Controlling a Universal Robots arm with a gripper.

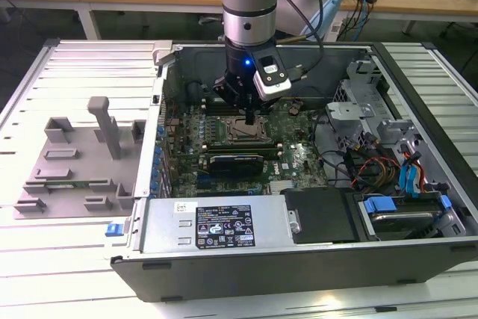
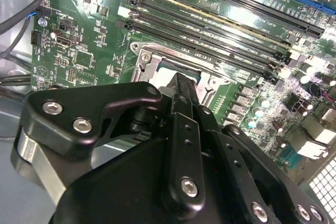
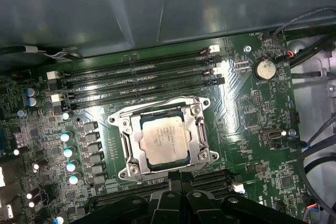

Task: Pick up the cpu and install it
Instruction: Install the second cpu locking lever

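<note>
The cpu (image 3: 163, 140), a small silvery square chip, lies flat inside the metal frame of the motherboard socket (image 3: 127, 145) in the first wrist view, its whole top showing. My gripper (image 3: 179, 176) hangs just past one edge of the socket with its black fingers drawn together, holding nothing. In the exterior view the gripper (image 1: 249, 115) points straight down over the socket (image 1: 240, 133) in the middle of the open computer case. In the second wrist view the gripper (image 2: 181, 83) reaches over the socket and hides most of it.
Long black memory slots (image 3: 142, 80) run beside the socket. A grey tray (image 1: 75, 162) lies outside the case on the exterior view's left. A power supply (image 1: 216, 225), loose cables (image 1: 358, 162) and a drive bay (image 1: 403, 214) line the case's near and right sides.
</note>
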